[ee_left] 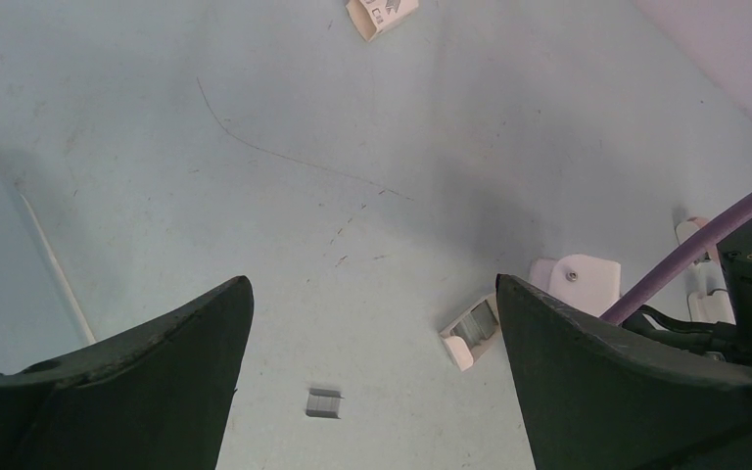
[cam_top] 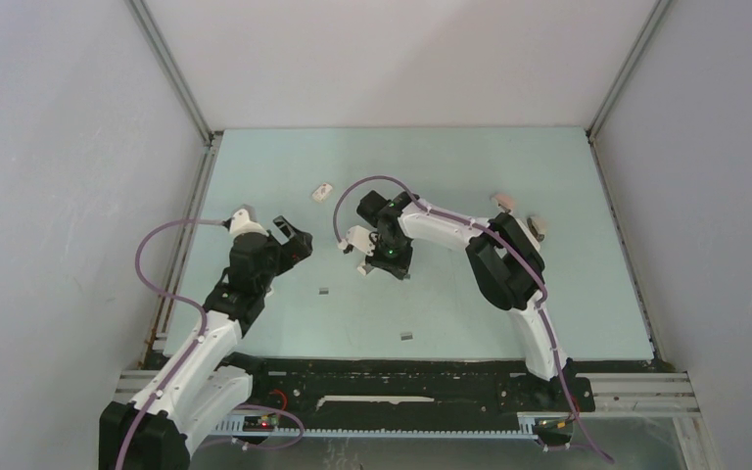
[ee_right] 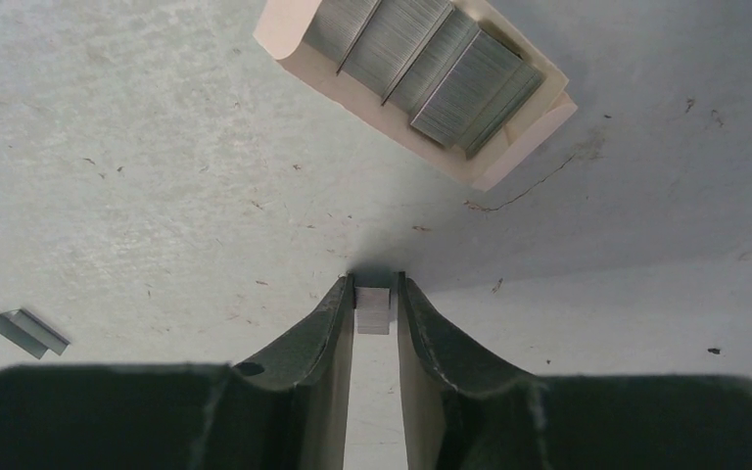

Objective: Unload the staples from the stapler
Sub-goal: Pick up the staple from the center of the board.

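The stapler (ee_right: pixel 421 83) lies open on the table, a pale tray with several grey staple strips in its channel; it also shows as the stapler (ee_left: pixel 470 335) and the stapler (cam_top: pixel 363 265). Just short of it, my right gripper (ee_right: pixel 375 294) pinches one short strip of staples (ee_right: pixel 374 311) between its fingertips, down at the table surface. My right gripper (cam_top: pixel 380 262) sits mid-table. Other loose staples (cam_top: pixel 324 290) lie apart; these staples (ee_left: pixel 323 402) lie near my left gripper (ee_left: pixel 372 284). My left gripper (cam_top: pixel 294 243) hangs wide open and holds nothing.
A small white-and-red box (cam_top: pixel 323 191) lies further back. Another staple strip (cam_top: pixel 407 335) lies near the front edge. A pinkish object (cam_top: pixel 502 201) and a grey one (cam_top: pixel 539 227) sit at the right. Grey walls close in on both sides.
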Tool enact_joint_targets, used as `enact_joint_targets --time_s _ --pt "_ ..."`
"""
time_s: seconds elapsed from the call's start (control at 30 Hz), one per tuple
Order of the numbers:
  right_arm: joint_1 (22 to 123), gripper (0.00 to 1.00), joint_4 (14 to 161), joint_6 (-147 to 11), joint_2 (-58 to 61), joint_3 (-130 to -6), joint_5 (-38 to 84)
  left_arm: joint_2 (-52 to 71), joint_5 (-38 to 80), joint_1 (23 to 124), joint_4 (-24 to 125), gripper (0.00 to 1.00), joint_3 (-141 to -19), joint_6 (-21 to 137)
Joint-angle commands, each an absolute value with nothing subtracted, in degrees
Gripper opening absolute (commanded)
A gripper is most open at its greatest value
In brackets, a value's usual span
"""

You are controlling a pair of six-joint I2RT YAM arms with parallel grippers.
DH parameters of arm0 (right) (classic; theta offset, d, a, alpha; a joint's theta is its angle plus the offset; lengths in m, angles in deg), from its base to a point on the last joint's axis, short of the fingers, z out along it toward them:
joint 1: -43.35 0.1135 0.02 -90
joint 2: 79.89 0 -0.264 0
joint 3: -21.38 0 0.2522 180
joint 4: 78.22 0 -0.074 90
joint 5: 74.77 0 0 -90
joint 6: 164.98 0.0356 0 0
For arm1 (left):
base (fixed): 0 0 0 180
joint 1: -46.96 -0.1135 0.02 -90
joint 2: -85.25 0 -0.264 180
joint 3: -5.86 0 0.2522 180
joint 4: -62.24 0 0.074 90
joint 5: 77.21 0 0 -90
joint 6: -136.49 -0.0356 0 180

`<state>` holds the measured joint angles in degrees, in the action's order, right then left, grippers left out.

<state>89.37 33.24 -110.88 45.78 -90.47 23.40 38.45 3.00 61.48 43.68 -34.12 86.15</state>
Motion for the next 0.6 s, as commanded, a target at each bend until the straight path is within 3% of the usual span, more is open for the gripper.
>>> enact_joint_targets --time_s 0.0,0.3,0.57 --pt "90.3 0.28 34.9 -110.5 45.7 -88.2 22.3 39.8 3.5 60.8 45.1 1.00 -32.8 86.9" --pt "89.5 0.12 38.0 -106.8 41.1 -85.9 22.8 40.8 3.8 60.3 44.4 1.00 -32.7 86.7" --pt "88.5 0.10 40.2 -103.4 36.2 -84.1 25.9 40.8 4.2 60.0 44.2 1.00 -33.0 86.6"
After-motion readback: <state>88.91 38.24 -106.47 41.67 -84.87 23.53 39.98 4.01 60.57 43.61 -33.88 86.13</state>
